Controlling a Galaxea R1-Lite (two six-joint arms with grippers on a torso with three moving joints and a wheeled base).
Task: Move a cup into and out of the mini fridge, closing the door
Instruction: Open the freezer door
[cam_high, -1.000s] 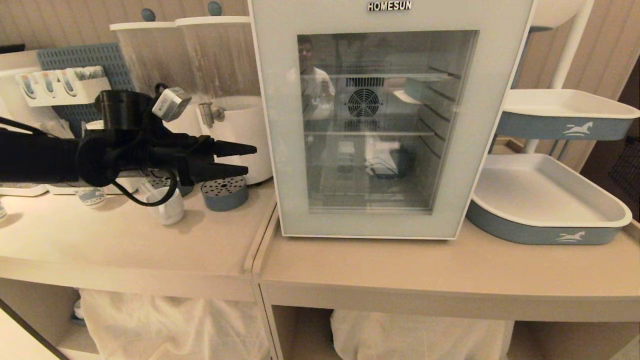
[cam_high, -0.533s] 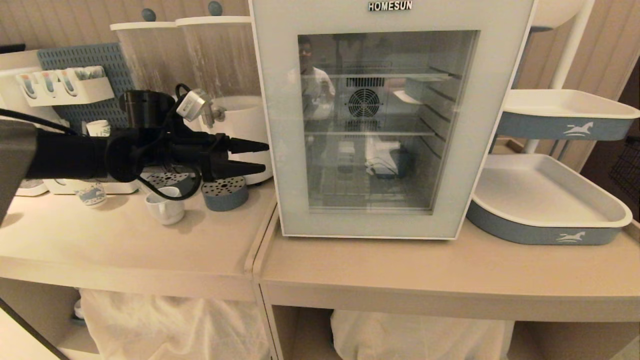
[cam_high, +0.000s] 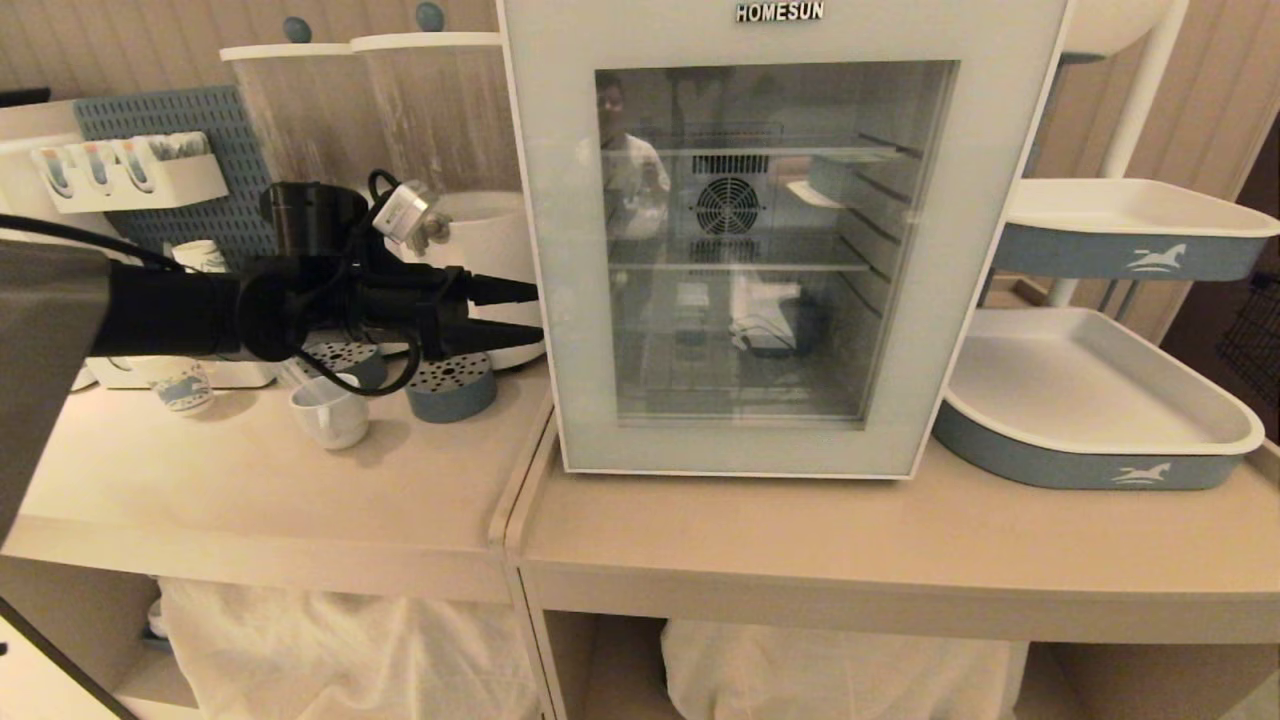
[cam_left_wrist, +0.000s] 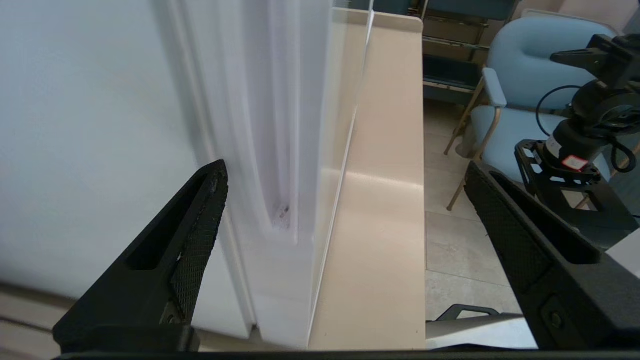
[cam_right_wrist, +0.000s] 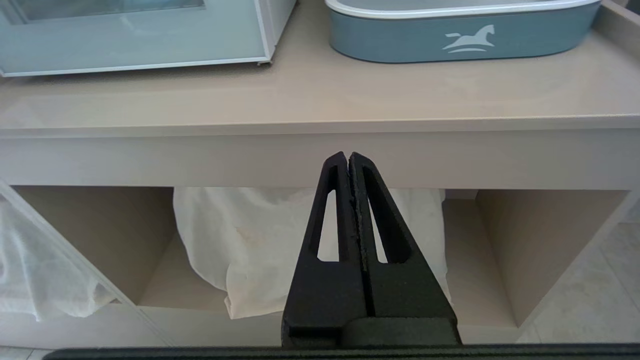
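The mini fridge (cam_high: 780, 240) stands on the counter with its glass door (cam_high: 560, 300) shut. The cup (cam_high: 330, 415), a small white mug, sits on the counter to the fridge's left, below my left arm. My left gripper (cam_high: 535, 312) is open and empty, with its tips at the door's left edge. In the left wrist view the open gripper (cam_left_wrist: 345, 175) straddles the door's edge, and the recessed handle slot (cam_left_wrist: 282, 150) lies between its fingers (cam_left_wrist: 200, 235). My right gripper (cam_right_wrist: 348, 157) is shut on nothing, low in front of the counter's front edge.
Two drink dispensers (cam_high: 420, 120) stand behind my left arm, with a blue perforated drip tray (cam_high: 450, 385) and a patterned paper cup (cam_high: 183, 385) near the mug. White and blue trays (cam_high: 1090, 400) sit right of the fridge. A blue chair (cam_left_wrist: 515, 80) stands on the floor.
My left arm has moved right, towards the fridge's left side, bringing its tips up to the door's edge. The mug it partly hid now shows.
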